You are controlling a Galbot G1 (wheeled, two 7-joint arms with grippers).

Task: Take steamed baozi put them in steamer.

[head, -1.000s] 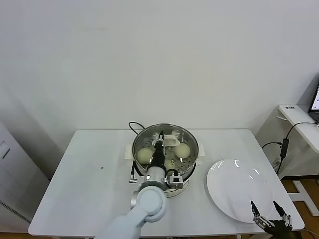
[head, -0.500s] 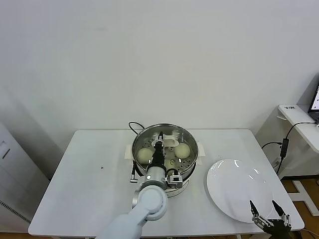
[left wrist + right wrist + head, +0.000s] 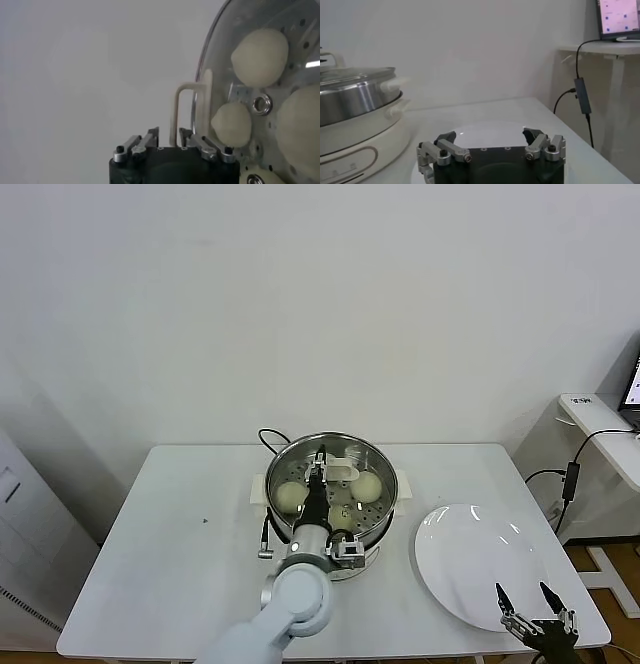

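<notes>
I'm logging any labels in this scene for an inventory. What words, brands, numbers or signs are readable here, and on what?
None can be read.
Steamer: faint markings on the white base, too blurred to read.
Laptop screen: lit rows of content, too small to read.
Side desk: a small dark tag, illegible.
Plate, baozi, left gripper and right gripper: no text visible.

From the head view, the left end effector (image 3: 320, 467) covers part of the steamer (image 3: 375, 459) floor and part of one steamed baozi (image 3: 340, 515) just beside it. The right end effector (image 3: 530, 609) is cut off by the frame's lower edge beside the plate (image 3: 470, 559). In the left wrist view, the baozi (image 3: 300, 125) farthest from the end effector is cropped.
</notes>
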